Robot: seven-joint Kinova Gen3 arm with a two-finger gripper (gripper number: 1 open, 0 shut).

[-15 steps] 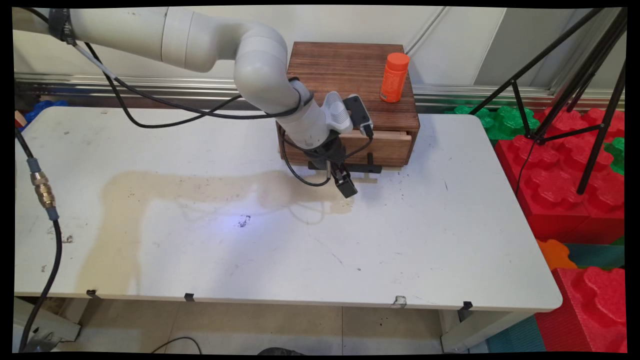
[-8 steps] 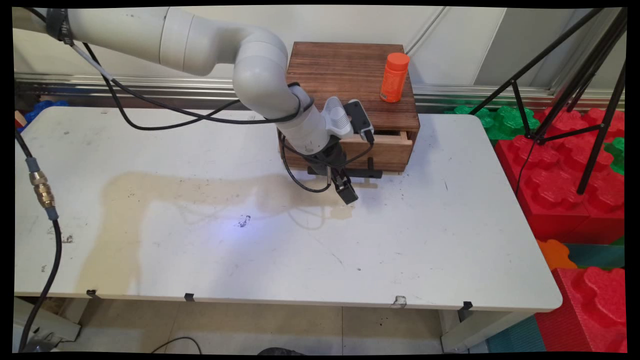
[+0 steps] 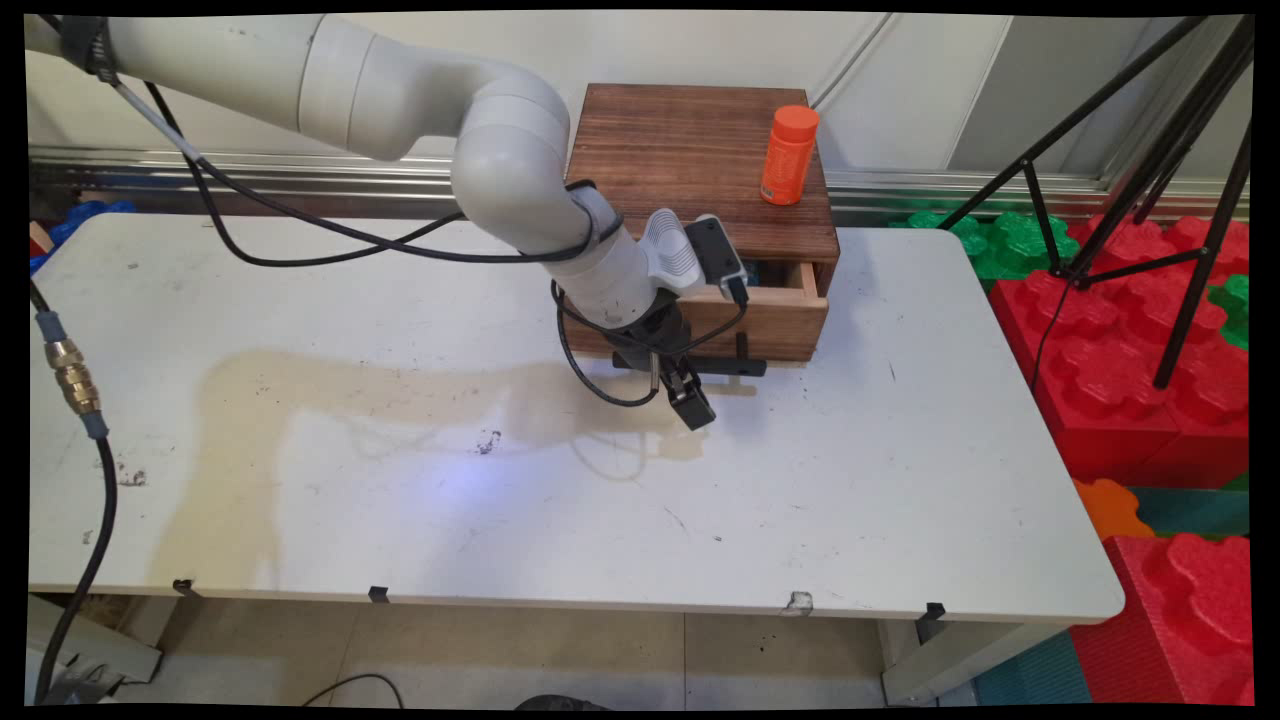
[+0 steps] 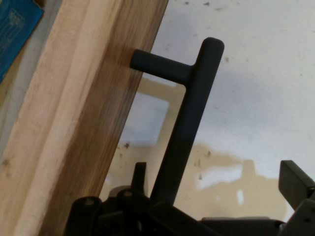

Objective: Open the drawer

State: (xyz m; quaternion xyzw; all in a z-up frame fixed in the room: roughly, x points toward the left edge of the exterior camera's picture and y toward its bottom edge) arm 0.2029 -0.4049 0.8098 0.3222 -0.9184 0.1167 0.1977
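One hand (image 3: 690, 392) at black handle (image 4: 189, 123), bar parallel to drawer front (image 3: 790, 322)

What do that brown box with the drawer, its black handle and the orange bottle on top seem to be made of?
Wooden box: dark-stained wood, grain streaks showing. Its drawer front looks paler, matt, plainly grained in the hand view. Handle: smooth matt black, metal or plastic, I cannot tell which. Orange bottle: probably plastic, evenly coloured, slightly glossy.

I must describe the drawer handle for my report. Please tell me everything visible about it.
The drawer handle is a dark, matte, round bar, fixed by short posts to the light wooden drawer front and standing off it, above the white table. The end effector is at one end of the bar; it is open, not gripping it.
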